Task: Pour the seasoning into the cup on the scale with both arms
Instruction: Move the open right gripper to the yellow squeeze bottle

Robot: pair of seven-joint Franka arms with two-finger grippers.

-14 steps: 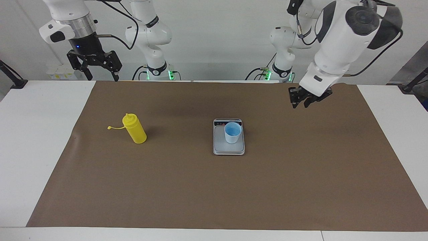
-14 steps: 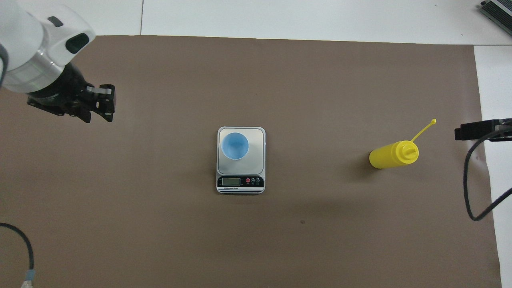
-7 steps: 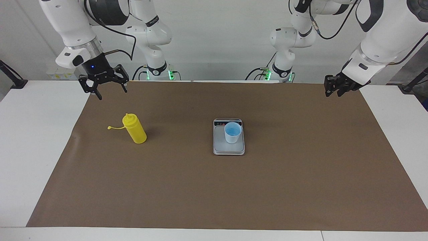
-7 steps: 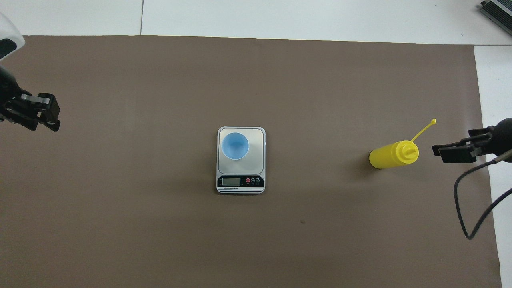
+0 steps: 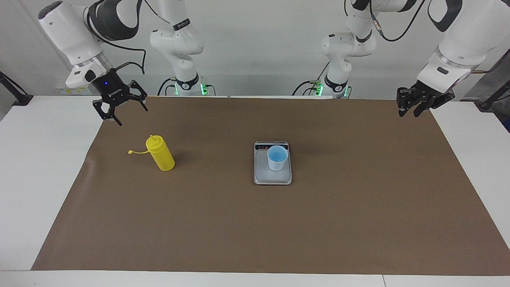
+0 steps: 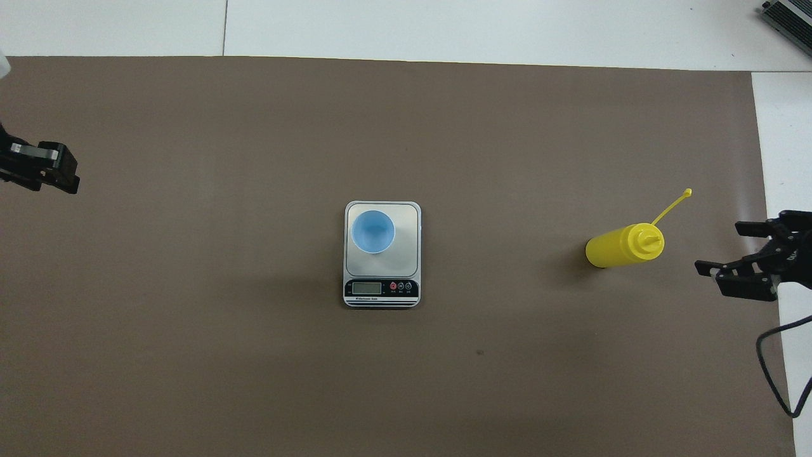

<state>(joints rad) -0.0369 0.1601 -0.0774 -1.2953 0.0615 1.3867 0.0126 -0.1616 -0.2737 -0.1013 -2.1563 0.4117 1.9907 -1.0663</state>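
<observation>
So here's where I'm at: the yellow seasoning bottle is standing on the brown mat toward my right arm's end of the worktop, nozzle on top and its little tethered cap sticking out sideways toward the mat's edge. My right gripper is up in the air over the mat's edge near that bottle, fingers spread wide with nothing between them, not touching anything. The blue cup sits upright on the scale, on the part of the weighing plate away from the display strip, and the scale is pretty much mid-mat, well apart from the bottle. The display end of the scale faces my bases. My left gripper is hanging over the mat's edge at my left arm's end, well apart from the scale, and it isn't carrying anything; its fingers are partly open.
</observation>
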